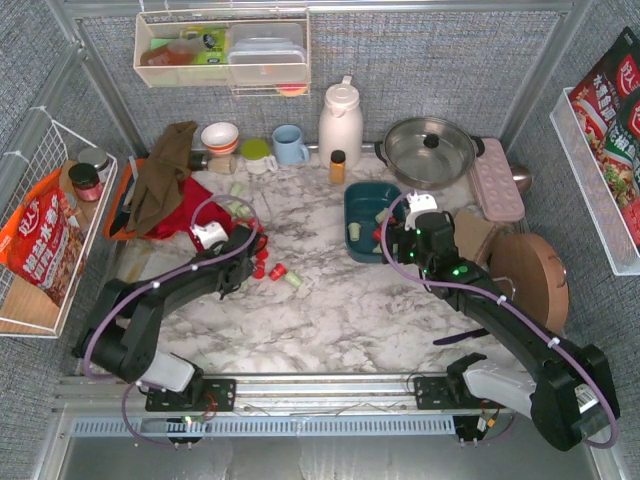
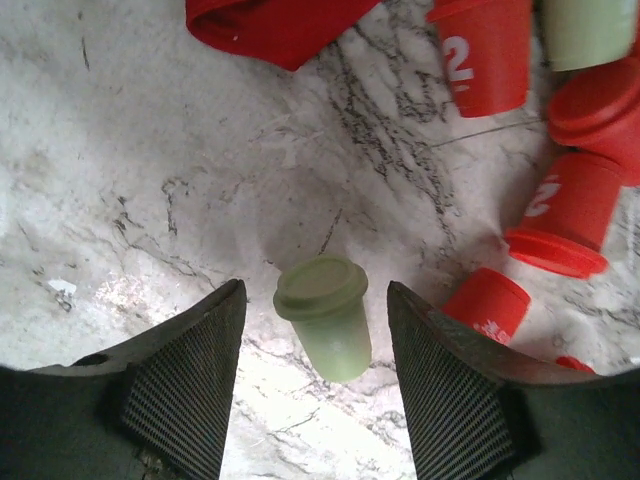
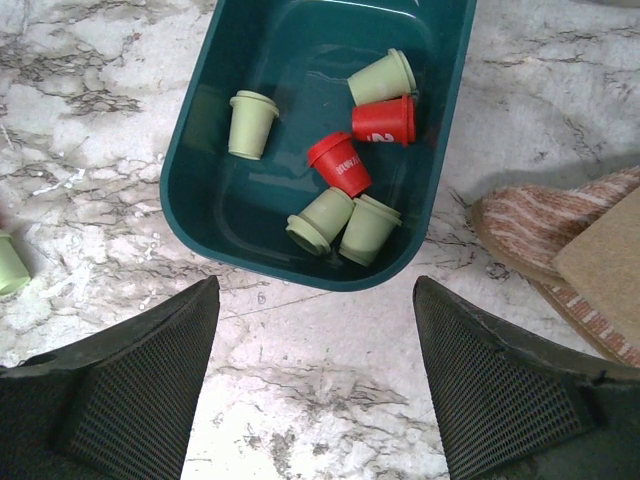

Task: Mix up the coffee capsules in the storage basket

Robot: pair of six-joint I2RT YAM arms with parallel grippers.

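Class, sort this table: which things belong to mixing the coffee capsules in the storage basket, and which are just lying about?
Job: storage basket; coffee capsules inside it; loose green capsule; loose red capsules.
Lying about: white jug; steel pot; blue mug; red cloth; small orange bottle.

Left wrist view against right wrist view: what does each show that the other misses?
Left wrist only: a green capsule inside the open left tool, untouched, with red capsules beside it and a red cloth. Right wrist only: the storage basket holding six capsules, four green and two red, ahead of the open right tool. Both: marble tabletop.
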